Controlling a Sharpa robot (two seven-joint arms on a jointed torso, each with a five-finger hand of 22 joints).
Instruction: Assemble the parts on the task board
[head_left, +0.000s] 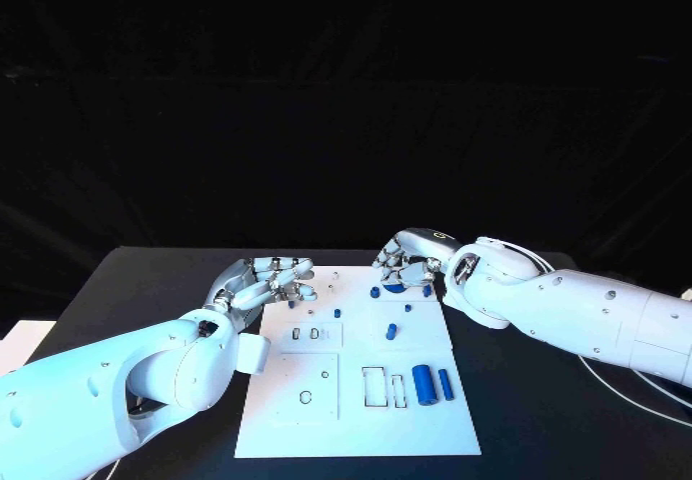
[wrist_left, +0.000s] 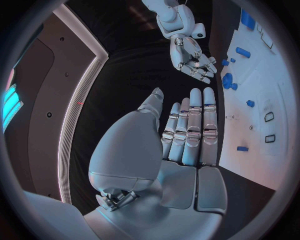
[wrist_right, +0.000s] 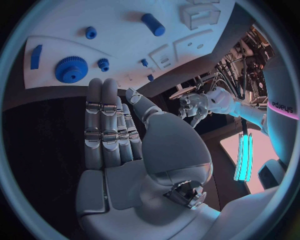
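Nearest on the white plastic task board (head_left: 289, 400), on the black bench (head_left: 548, 430), two blue cylinders (head_left: 424, 383) lie loose beside empty slots, so I judge assembly barely begun. Mid-board, small blue pegs (head_left: 389, 329) stand upright. At the far edge, the blue toothed gear (wrist_right: 70, 69) lies just below the right hand (head_left: 411, 262). That hand and the left hand (head_left: 268, 281) both hold nothing, fingers extended.

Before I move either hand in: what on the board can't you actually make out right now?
- Blue gear: in the head view the right hand hides most of it.
- Small parts by the left hand: too small in the head view to tell shape.
- Task board slots: too small to tell whether filled.
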